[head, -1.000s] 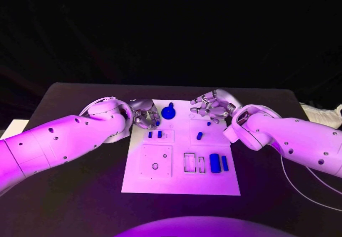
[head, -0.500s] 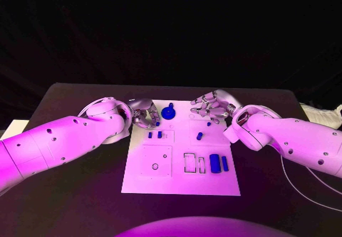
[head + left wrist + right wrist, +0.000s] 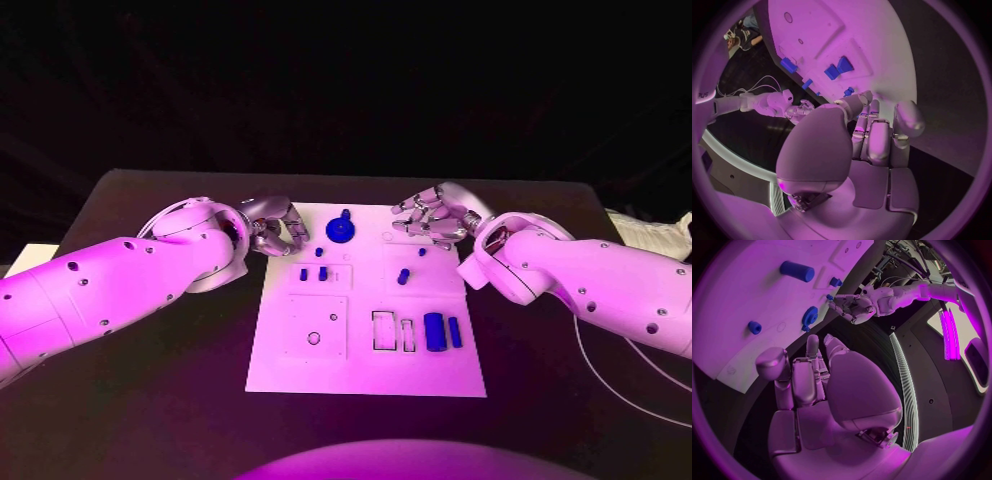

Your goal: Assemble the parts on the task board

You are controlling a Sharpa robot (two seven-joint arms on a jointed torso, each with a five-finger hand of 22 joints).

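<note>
Lying on the black table (image 3: 173, 400), the white task board (image 3: 366, 370) serves as landmark, with both hands at its far corners. The left arm (image 3: 101, 290) reaches to the board's far left corner, its left hand (image 3: 273, 228) just off the board edge, fingers curled inward with nothing held. The right arm (image 3: 591, 280) reaches to the far right corner; the right hand (image 3: 433, 216) hovers over the board edge, fingers likewise curled and empty. A blue gear (image 3: 340, 229) sits between the hands at the board's far middle. Two blue bars (image 3: 443, 330) lie in the board's near right part. Small blue pegs (image 3: 313, 272) stand left of centre. No legible writing appears.
</note>
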